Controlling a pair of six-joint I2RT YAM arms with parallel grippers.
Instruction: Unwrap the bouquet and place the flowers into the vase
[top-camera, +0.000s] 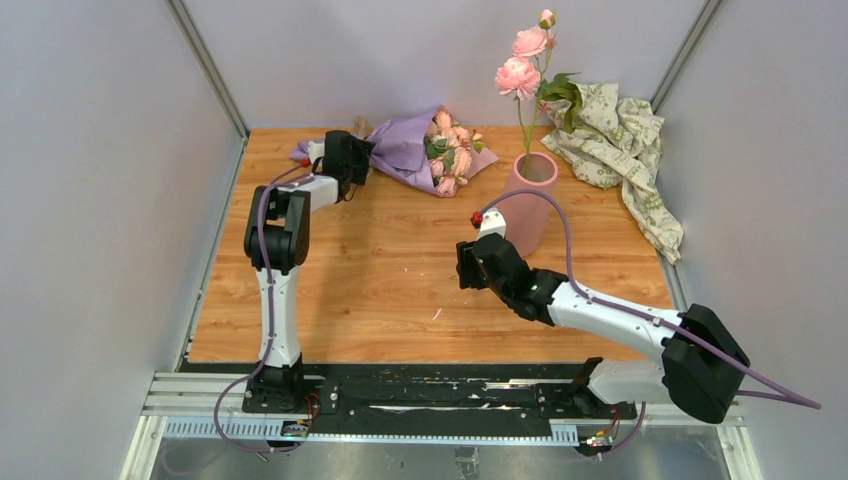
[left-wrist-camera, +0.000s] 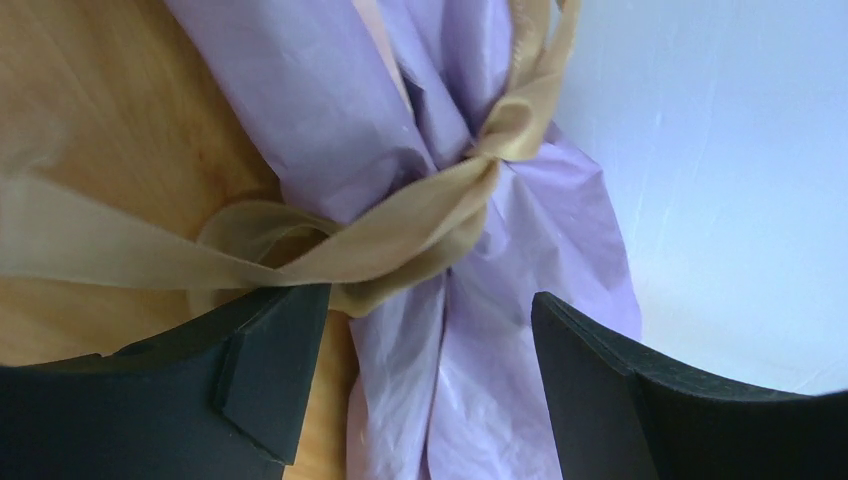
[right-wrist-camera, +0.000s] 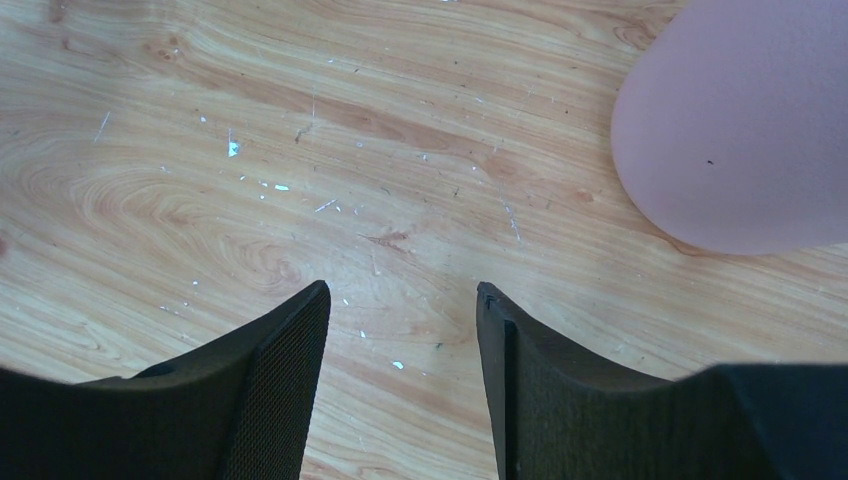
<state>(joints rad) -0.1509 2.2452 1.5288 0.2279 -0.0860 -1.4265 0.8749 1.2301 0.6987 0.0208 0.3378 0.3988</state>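
In the vase (top-camera: 530, 228) stands one tall pink-flowered stem (top-camera: 517, 77).

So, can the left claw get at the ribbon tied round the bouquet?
Probably yes. The left claw is right at the tied end of the bouquet, open, astride the purple paper, with the tan ribbon just ahead and nothing blocking it.

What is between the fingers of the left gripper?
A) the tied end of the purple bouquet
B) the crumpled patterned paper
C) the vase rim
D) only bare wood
A: the left gripper stands open around the lilac-wrapped end of the bouquet, right at its tan ribbon.
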